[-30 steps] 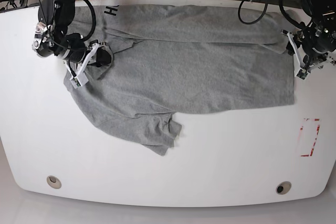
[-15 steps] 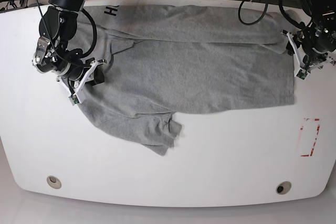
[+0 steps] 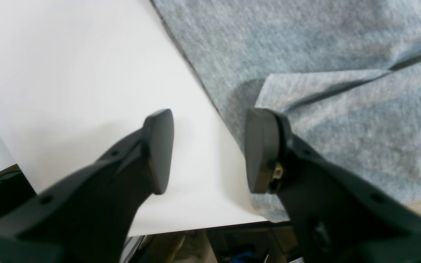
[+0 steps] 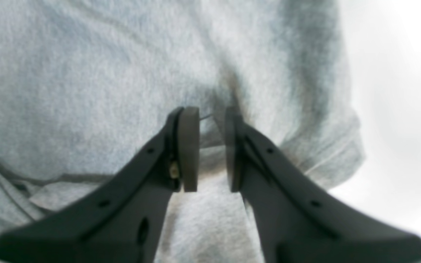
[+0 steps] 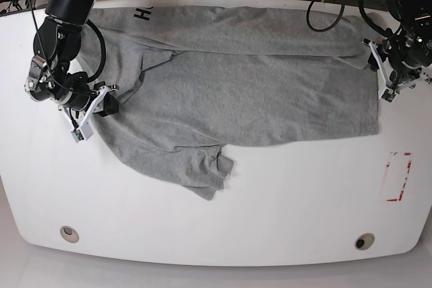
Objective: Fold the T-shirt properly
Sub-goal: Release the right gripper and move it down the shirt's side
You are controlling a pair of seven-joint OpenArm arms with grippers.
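Right gripper [image 4: 212,149]: jaws nearly closed, holding nothing, above the T-shirt [image 5: 250,92]. Left gripper [image 3: 207,149]: jaws parted, gripping nothing, straddling the shirt's edge. One T-shirt, partly folded, lies spread across the white table [image 5: 290,207]. Two arms, one at each end.

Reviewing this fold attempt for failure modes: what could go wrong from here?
1. The right gripper has only a thin pinch of the T-shirt, so the cloth may slip out when pulled.
2. The left gripper stands open at the hem, one finger over bare table; closing there could miss the fabric.
3. The bunched sleeve may fold in crooked.
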